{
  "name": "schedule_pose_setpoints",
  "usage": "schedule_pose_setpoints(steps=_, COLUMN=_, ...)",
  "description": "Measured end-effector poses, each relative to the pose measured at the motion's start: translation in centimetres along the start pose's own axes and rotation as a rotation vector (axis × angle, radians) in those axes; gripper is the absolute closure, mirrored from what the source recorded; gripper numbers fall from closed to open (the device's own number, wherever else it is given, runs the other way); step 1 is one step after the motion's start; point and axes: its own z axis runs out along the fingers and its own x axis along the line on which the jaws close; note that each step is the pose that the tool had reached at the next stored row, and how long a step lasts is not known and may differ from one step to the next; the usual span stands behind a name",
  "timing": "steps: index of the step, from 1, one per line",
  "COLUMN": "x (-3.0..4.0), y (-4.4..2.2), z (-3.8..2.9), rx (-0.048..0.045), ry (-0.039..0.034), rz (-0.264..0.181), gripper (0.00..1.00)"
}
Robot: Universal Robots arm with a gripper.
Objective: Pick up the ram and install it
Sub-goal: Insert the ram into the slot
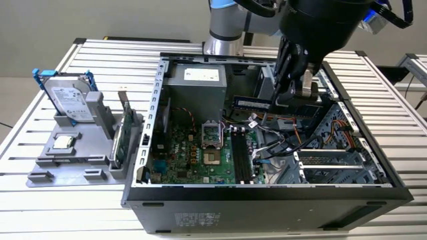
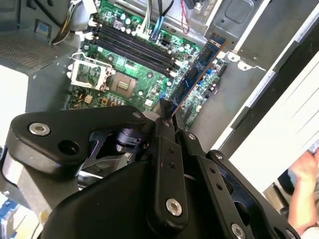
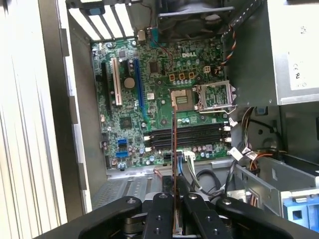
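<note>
Slatted metal worktop (image 1: 67, 220) bears an open computer case (image 1: 267, 199) — over its motherboard (image 3: 149, 99) hangs the tool (image 2: 167, 117), clamped on the ram (image 2: 199, 69), whose gripped middle sits between the fingers (image 2: 168, 149).

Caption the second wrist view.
Gripper holds the thin blue ram stick over black memory slots on the green motherboard.

The open computer case (image 1: 267, 195) sat on the table (image 1: 53, 215), motherboard (image 1: 193, 150) on its floor. At the exterior view's left, a holder (image 1: 60, 165) carried the hard drive (image 1: 67, 100). The ram (image 1: 251, 103), clamped in the gripper (image 1: 275, 101), hung above the motherboard.
</note>
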Motion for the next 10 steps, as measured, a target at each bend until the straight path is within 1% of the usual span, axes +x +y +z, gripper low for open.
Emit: schedule_pose_setpoints(steps=10, x=0.00, y=0.00, z=0.00, rx=0.0015, ry=-0.0028, rz=0.100, gripper=1.00)
